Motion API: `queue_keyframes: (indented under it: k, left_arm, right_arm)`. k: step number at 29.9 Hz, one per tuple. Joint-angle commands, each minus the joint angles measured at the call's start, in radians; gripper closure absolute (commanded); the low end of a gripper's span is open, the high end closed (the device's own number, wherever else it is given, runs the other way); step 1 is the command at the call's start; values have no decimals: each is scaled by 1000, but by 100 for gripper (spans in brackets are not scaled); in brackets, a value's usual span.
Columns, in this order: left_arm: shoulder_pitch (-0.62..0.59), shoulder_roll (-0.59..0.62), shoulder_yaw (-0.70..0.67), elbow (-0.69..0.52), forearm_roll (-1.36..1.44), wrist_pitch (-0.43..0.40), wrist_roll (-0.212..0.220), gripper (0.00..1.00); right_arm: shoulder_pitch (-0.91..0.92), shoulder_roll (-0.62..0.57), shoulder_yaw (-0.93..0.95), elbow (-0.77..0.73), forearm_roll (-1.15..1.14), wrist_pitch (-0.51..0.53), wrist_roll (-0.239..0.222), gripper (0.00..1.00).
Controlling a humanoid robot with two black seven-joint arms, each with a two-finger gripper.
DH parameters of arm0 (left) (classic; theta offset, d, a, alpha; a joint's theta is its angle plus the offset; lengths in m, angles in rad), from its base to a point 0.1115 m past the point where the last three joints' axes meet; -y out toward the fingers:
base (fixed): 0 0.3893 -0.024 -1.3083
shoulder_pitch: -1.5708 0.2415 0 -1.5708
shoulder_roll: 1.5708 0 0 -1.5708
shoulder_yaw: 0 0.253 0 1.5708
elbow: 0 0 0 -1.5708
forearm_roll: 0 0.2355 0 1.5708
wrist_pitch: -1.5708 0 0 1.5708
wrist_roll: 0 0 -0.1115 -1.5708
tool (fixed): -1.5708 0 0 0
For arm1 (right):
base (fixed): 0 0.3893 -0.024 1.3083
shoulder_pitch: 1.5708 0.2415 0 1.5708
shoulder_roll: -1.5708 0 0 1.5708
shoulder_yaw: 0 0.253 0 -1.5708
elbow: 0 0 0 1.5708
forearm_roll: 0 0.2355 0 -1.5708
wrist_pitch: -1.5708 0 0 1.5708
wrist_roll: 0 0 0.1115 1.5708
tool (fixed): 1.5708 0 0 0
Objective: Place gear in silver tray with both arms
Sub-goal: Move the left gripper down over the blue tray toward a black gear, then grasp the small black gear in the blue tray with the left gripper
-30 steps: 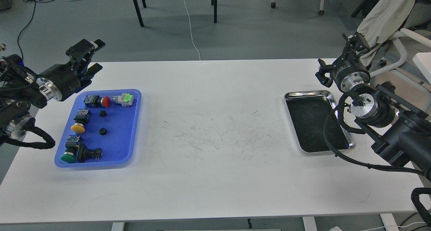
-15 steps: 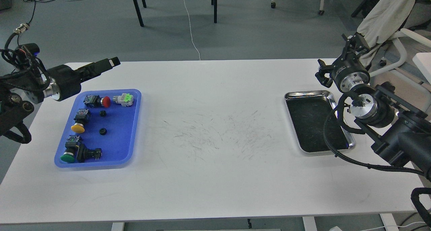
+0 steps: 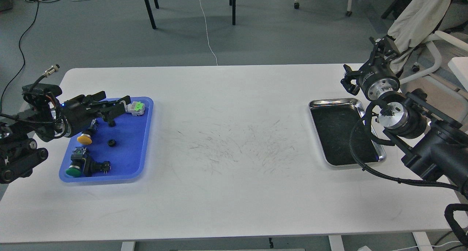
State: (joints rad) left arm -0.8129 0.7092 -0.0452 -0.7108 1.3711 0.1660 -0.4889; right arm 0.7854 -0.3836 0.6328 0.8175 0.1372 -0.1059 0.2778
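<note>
1. Over the last second the left gripper has swung down from above the table's far-left edge and now reaches low over the back of the blue plastic tray. Its fingers are wide open, with nothing held.
2. It now covers the red push-button that showed earlier; the grey-and-green switch lies just beyond its tip.
3. My reading: a pick from the blue plastic tray is beginning. Two small black gear-like parts sit there; the nearer one is clear, the other partly hidden under the left gripper.
4. The right gripper has barely shifted, hovering beyond the far-right corner of the silver tray; it is open.
5. The silver tray holds nothing and stands well apart from the parts.
6. The white table is scuffed at its middle. Beyond it: grey floor, cables, chair legs.
</note>
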Motion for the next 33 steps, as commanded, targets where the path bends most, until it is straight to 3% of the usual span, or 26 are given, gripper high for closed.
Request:
queue_keyframes:
  k: [1, 20, 25, 33]
  left_arm:
    - [14, -48, 33, 109, 3, 4, 0, 5]
    - [29, -142, 54, 178, 13, 15, 0, 16]
    - [29, -200, 117, 277, 9, 23, 0, 27]
    - [35, -231, 131, 341, -1, 32, 0, 27]
  right_arm:
    - [5, 0, -4, 2, -1, -8, 0, 1]
    - [6, 0, -7, -1, -4, -11, 0, 1]
    - [5, -1, -7, -1, -4, -11, 0, 1]
    - [3, -1, -7, 0, -5, -11, 0, 1]
